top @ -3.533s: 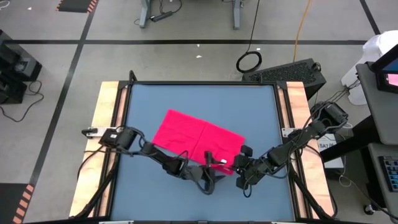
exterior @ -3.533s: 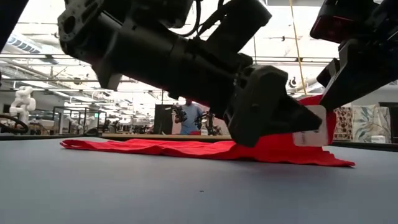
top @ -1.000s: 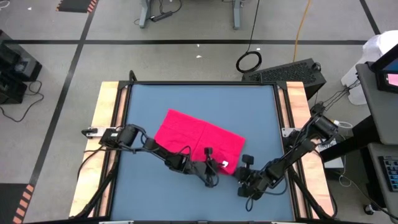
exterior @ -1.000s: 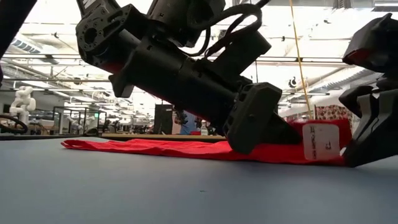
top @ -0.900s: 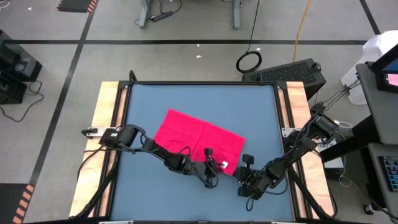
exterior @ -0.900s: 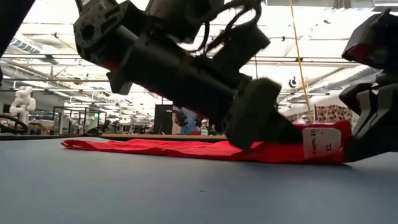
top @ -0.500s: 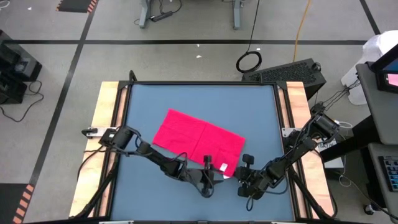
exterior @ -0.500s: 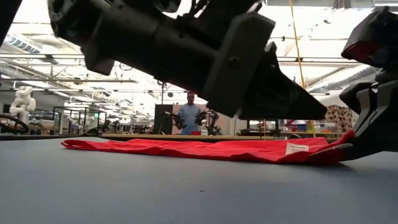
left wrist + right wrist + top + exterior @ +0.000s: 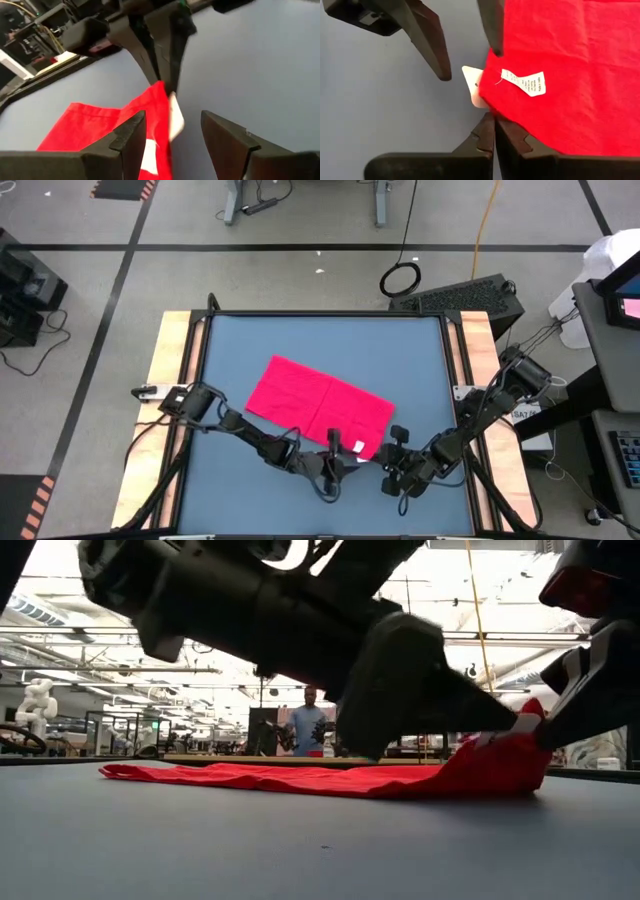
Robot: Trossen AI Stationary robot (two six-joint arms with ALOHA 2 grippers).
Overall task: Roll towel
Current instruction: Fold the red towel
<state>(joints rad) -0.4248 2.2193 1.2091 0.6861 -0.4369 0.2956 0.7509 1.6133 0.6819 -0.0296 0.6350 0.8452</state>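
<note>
One towel (image 9: 320, 402), red-pink, spread flat on the blue-grey table (image 9: 240, 350), about at table centre, long axis running from about 10 to 4 o'clock. Only cloth in view. Two white tags (image 9: 524, 82) at its 5 o'clock corner: one printed label lying on the cloth, one plain tab (image 9: 473, 90) poking out past the edge.

Two arms, both at that corner. Right gripper (image 9: 494, 131): fingers pressed together, pinching the towel's edge just beside the tags; low view shows the corner lifted off the table into a small peak (image 9: 505, 762) while the rest lies flat. Left gripper (image 9: 172, 131): fingers spread apart, straddling the raised corner, nothing clamped between them; it sits at 6 o'clock of the towel, just beside the right gripper.

One person (image 9: 307, 728) standing far back in the room beyond the table.
</note>
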